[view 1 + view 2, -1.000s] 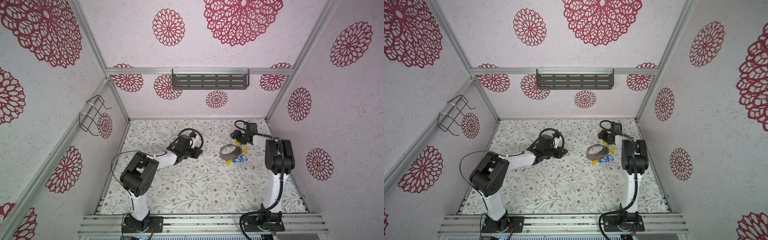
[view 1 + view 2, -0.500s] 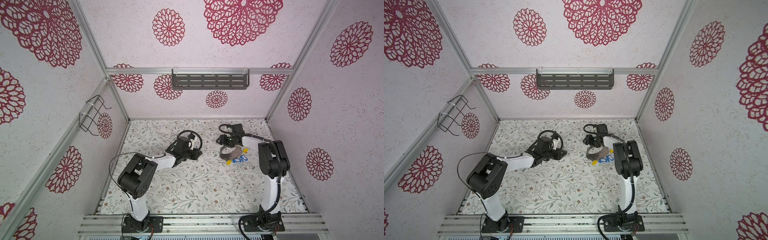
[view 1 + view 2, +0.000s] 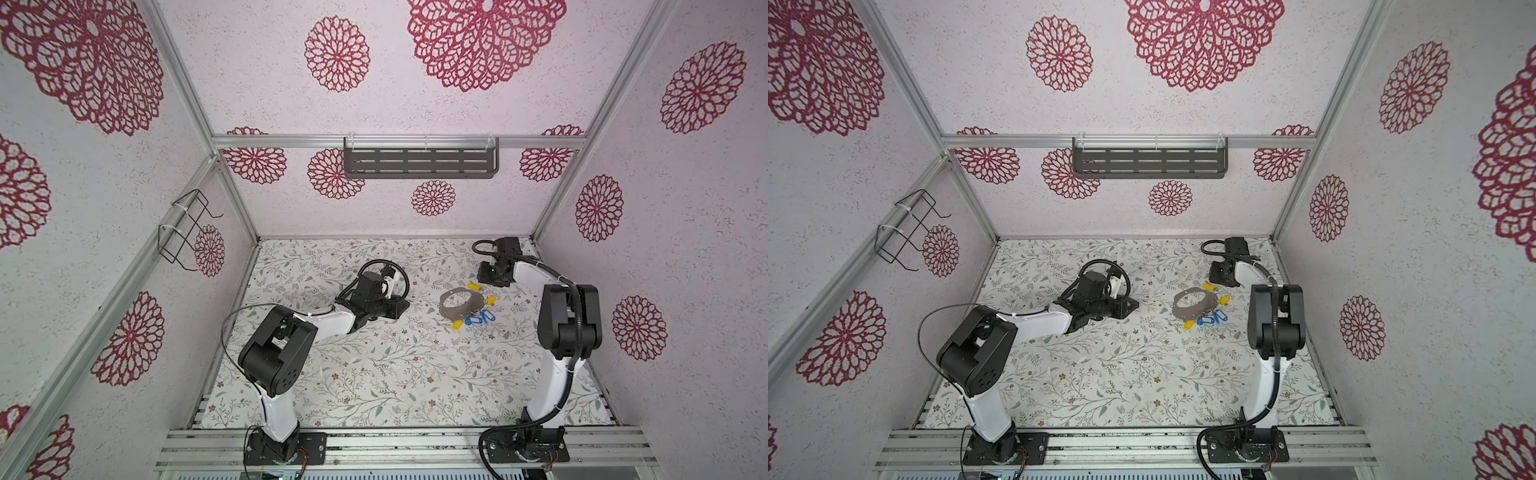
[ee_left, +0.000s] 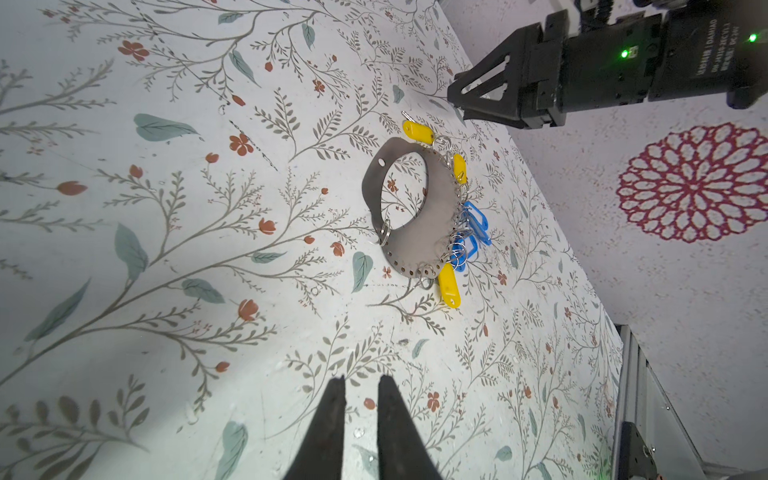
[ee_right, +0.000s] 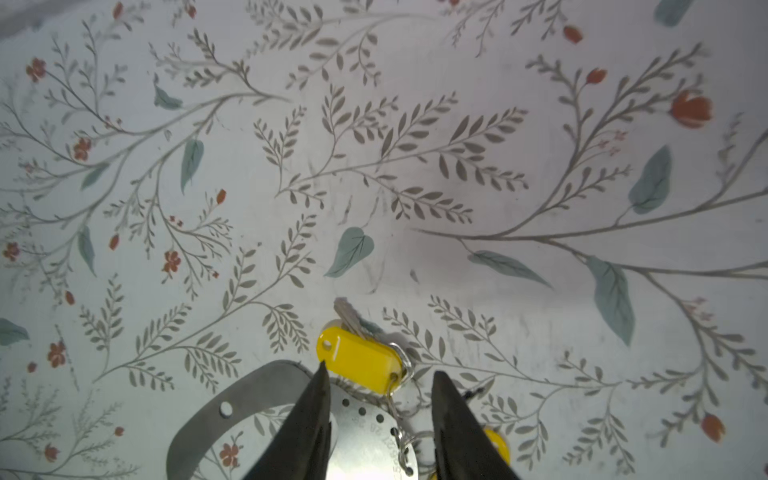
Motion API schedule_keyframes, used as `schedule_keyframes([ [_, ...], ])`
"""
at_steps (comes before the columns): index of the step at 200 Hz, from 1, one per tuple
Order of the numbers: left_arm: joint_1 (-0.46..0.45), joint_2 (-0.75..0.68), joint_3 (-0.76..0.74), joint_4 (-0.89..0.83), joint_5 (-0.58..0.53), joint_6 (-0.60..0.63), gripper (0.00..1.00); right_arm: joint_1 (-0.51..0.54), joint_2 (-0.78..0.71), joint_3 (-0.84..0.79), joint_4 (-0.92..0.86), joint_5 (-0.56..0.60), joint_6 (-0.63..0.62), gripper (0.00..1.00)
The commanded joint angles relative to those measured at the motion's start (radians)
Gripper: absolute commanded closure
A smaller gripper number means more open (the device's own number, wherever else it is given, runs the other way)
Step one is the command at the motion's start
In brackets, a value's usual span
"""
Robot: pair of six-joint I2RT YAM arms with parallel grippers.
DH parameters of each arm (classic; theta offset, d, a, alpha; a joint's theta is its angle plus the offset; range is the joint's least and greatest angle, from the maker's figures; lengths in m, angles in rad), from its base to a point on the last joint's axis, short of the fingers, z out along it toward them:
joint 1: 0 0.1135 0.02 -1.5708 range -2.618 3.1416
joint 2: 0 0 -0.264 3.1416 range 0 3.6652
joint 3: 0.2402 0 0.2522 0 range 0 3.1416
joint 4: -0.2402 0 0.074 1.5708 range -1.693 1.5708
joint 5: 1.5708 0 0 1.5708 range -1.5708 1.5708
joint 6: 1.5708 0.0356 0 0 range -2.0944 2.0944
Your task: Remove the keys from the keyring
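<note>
The keyring [image 3: 448,308] [image 4: 441,195] is a flat grey band lying on the floral floor right of centre, seen in both top views [image 3: 1183,309]. The keys hang along its right edge: yellow tags [image 3: 473,286] [image 4: 449,286] and blue tags [image 3: 481,319] [image 4: 477,222]. My right gripper [image 5: 380,376] [image 3: 486,281] sits at the ring's far right edge. Its jaws stand part open above the table, with nothing between them. My left gripper [image 4: 361,379] [image 3: 397,309] hovers above the table, well left of the ring, with a narrow empty gap between its fingers.
The right wall [image 3: 623,291] stands close behind the right arm. A grey slotted shelf [image 3: 419,160] hangs on the back wall and a wire rack [image 3: 187,228] on the left wall. An aluminium rail [image 3: 395,442] borders the front.
The right gripper swung left over the ring, then came back to its far right edge, and its jaws narrowed. The left arm barely moved.
</note>
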Motion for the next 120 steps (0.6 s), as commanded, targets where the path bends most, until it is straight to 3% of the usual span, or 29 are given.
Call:
schedule_keyframes([
  [1,-0.003,0.008,0.018,0.011,0.008,0.014,0.81,0.006,-0.005,0.028,-0.089,0.004,-0.065,0.59],
  [28,-0.004,0.013,0.017,0.013,0.011,0.007,0.81,0.009,0.012,0.027,-0.094,-0.007,-0.080,0.60],
  [120,-0.003,0.006,0.023,-0.003,0.011,0.011,0.81,0.011,0.053,0.027,-0.087,0.012,-0.098,0.76],
])
